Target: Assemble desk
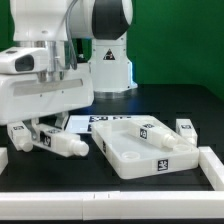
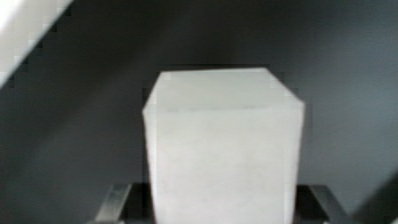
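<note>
Our claw [image 1: 39, 137], part-closed, pinches the white leg [image 2: 222, 125] between its jaws, so we should lift straight, keeping it centred.

The black table [image 1: 60, 185] bore one leg [image 2: 222, 130] right at the pincer [image 1: 40, 133], a second leg [image 1: 70, 146] just beside it, the marker board [image 1: 95, 122] near behind, and the desk panel [image 1: 150, 150] further off, toward the exterior view's right.

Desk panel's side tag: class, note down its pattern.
The tag is a black-and-white square pattern on the white panel; clearest in the exterior view.
</note>
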You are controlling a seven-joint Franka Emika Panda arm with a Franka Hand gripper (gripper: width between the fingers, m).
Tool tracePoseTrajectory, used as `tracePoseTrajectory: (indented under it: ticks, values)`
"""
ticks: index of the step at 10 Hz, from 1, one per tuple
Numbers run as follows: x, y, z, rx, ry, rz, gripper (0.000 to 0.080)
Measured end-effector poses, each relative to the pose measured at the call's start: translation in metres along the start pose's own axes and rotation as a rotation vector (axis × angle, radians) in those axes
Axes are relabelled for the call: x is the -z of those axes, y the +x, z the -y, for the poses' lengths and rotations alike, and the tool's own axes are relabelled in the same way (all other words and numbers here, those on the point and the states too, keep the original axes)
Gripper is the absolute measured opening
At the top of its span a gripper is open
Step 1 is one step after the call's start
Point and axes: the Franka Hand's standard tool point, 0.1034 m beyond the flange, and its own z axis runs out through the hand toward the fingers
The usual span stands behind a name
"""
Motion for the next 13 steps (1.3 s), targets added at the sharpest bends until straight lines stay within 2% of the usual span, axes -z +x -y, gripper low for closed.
tracePoseTrajectory:
  ticks: [1,3,4,5,7,8,11,12,13]
  values:
    - [0.0,0.001,-0.007,0.02,-0.001,-0.002,0.0284]
    - [-0.002,0.001,-0.006,0.019,0.001,-0.001,0.0284]
    - [0.001,-0.003,-0.005,-0.033,-0.007,-0.005,0.0284]
    - [0.008,-0.018,0.005,-0.13,-0.02,-0.006,0.0284]
    - [0.02,-0.047,0.039,-0.279,-0.035,-0.003,0.0285]
    - [0.018,-0.051,0.043,-0.318,-0.028,0.003,0.0285]
    - [0.016,-0.051,0.043,-0.309,-0.025,0.005,0.0285]
    - [0.014,-0.056,0.048,-0.362,-0.018,0.009,0.0285]
    - [0.005,-0.077,0.067,-0.401,-0.003,0.027,0.0285]
